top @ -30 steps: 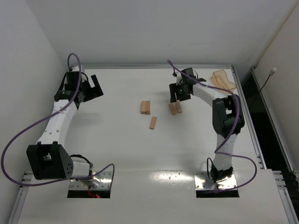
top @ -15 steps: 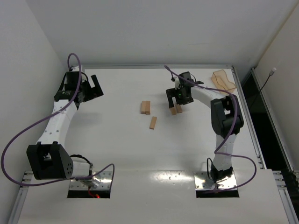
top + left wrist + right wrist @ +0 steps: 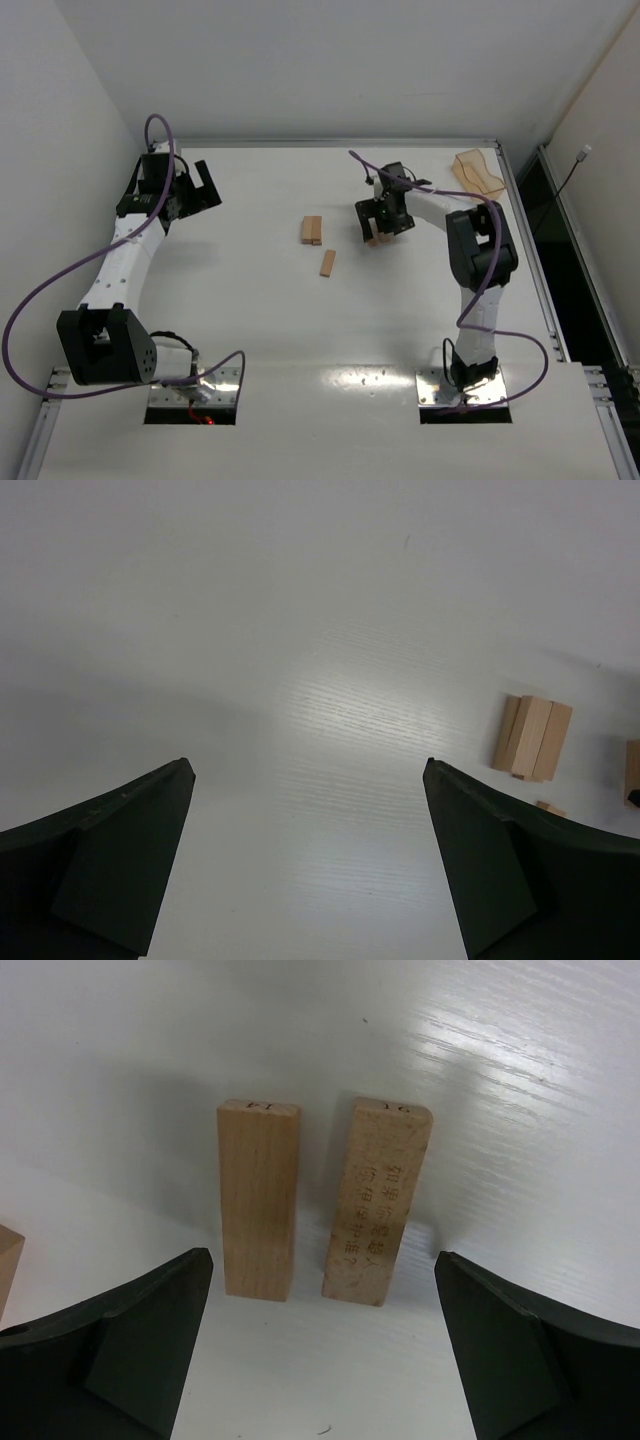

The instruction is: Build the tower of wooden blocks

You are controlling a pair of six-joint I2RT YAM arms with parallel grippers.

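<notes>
White table (image 3: 250,320), white walls (image 3: 300,70) around. Orange tray (image 3: 477,172) in far right corner. My right gripper (image 3: 383,215), spread wide, straddles two planks (image 3: 259,1200) lying side by side. Left gripper (image 3: 203,186) released, far left. Stack (image 3: 312,230) mid-table, loose plank (image 3: 327,263) near it.

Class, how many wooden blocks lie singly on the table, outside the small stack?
3: two blocks side by side within the open right gripper, and a lone block beside the stack.
</notes>
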